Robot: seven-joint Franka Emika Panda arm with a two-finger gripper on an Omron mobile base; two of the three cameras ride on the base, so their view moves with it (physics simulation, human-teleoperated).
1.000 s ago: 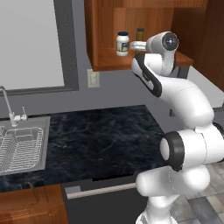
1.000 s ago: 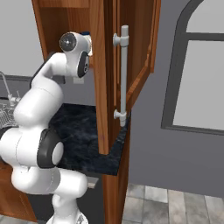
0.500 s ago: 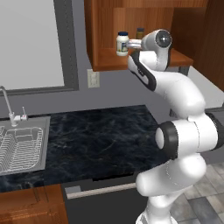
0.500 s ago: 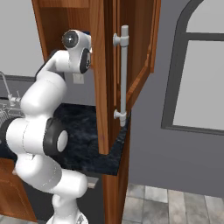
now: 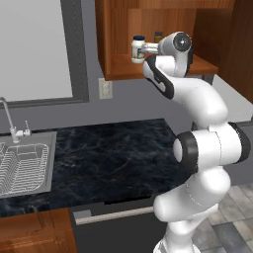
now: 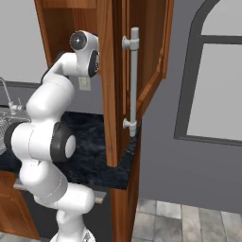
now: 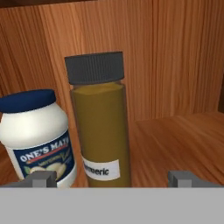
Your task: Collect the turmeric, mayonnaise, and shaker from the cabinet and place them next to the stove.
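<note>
Up inside the cabinet, seen along my hand, the mayonnaise stands at the left on the wooden shelf floor, a squat white jar with a dark blue lid and a label reading "ONE'S MAYO". Just beside it to the right, and nearer the middle, the turmeric stands upright, a tall olive-yellow bottle with a dark ribbed cap and a small white label near its foot; whether the two touch I cannot tell. My gripper is released, its jaws spread wide with one tip low by the jar and the other well to the right of the bottle, grasping nothing, so the turmeric sits between them. From the left base view, the steel sink lies at the far left of the dark marbled counter, the mayonnaise shows on the cabinet shelf, and my arm reaches up to it. From the right base view, the open cabinet door with its metal bar handle hides my hand.
</note>
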